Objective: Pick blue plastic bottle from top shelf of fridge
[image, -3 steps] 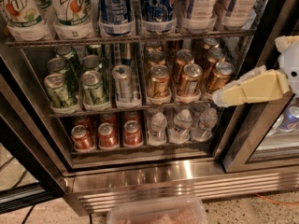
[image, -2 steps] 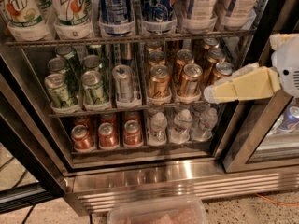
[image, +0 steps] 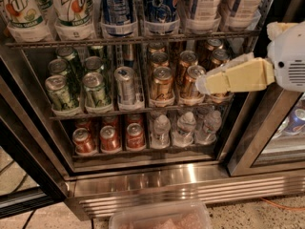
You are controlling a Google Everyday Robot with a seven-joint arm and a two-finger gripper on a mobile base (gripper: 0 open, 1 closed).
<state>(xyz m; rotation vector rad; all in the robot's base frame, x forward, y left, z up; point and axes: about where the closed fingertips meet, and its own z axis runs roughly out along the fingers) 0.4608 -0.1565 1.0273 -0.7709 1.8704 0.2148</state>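
The fridge [image: 190,190] stands open in front of me. Its top shelf [image: 133,39] runs across the top of the view. Two whitish plastic bottles [image: 205,4] with pale blue-and-white labels stand at its right end, their tops cut off by the frame. Left of them are dark-blue-labelled bottles [image: 116,6] and green-and-white 7UP bottles [image: 71,6]. My gripper [image: 202,82] reaches in from the right. It is below the top shelf, in front of the amber cans [image: 162,82], and holds nothing that I can see.
The middle rack holds green cans [image: 59,92], a silver can [image: 126,82] and amber cans. The lower rack holds red cans [image: 109,137] and small water bottles [image: 186,128]. A dark door frame [image: 28,147] is at left, a clear plastic tub [image: 159,218] on the floor, and a second cooler [image: 290,123] at right.
My gripper has moved left and slightly up, further in front of the amber cans. Nothing on the shelves has moved.
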